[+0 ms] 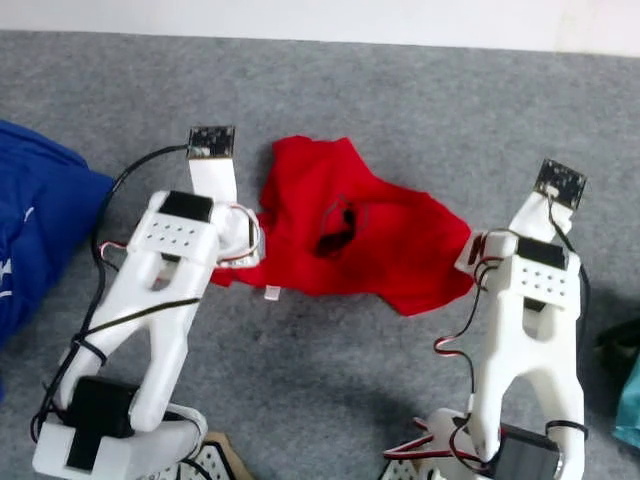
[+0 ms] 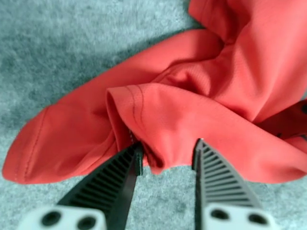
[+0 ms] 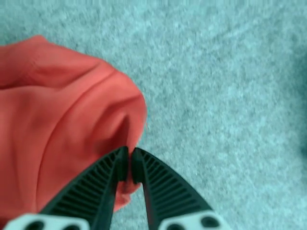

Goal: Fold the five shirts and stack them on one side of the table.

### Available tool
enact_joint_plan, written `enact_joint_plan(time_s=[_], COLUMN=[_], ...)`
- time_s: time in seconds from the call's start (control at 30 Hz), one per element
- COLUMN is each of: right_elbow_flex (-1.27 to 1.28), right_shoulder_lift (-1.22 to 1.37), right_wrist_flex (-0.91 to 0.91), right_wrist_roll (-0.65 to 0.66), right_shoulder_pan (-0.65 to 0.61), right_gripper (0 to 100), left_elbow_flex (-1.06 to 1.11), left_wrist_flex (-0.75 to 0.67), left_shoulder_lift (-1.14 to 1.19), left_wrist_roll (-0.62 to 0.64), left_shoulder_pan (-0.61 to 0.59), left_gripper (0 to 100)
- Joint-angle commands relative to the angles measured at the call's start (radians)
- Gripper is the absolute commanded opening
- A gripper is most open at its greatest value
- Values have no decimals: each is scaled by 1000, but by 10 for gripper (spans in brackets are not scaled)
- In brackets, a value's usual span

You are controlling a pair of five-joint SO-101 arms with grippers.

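A crumpled red shirt (image 1: 350, 240) lay in the middle of a grey tabletop (image 1: 400, 100), between two white robot arms. The left claw (image 2: 168, 148) stood apart, its tips on either side of a raised fold at the shirt's stitched hem, not closed on it. The right claw (image 3: 129, 153) was pinched together on a rounded edge at the shirt's opposite side.

To do this step well, the left claw probably needed to close on the hem fold alone, catching one layer cleanly. Both arms could then pull outward to spread the shirt flat before folding.

Bare tabletop lay beyond the shirt's far edge and in front of it. A blue shirt (image 1: 40, 230) lay at the left edge and a teal cloth (image 1: 630, 400) at the right, limiting sideways room.
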Motion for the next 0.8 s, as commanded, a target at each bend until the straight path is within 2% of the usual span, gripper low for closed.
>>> enact_joint_plan(time_s=[0.0,0.1,0.57,0.77], right_elbow_flex=[-4,-2,22,30], right_shoulder_lift=[-31,-31,-31,-31], right_wrist_flex=[-42,-42,-53,-56], right_wrist_roll=[-15,-17,-17,-15], right_shoulder_pan=[-10,-10,-10,-10], right_gripper=[7,7,7,7], left_elbow_flex=[33,68,4,-96], left_wrist_flex=[-20,-48,-28,83], left_shoulder_lift=[-44,-51,-53,-53], left_wrist_roll=[-8,-8,-9,-3], left_shoulder_pan=[53,77,36,41], left_gripper=[149,143,149,272])
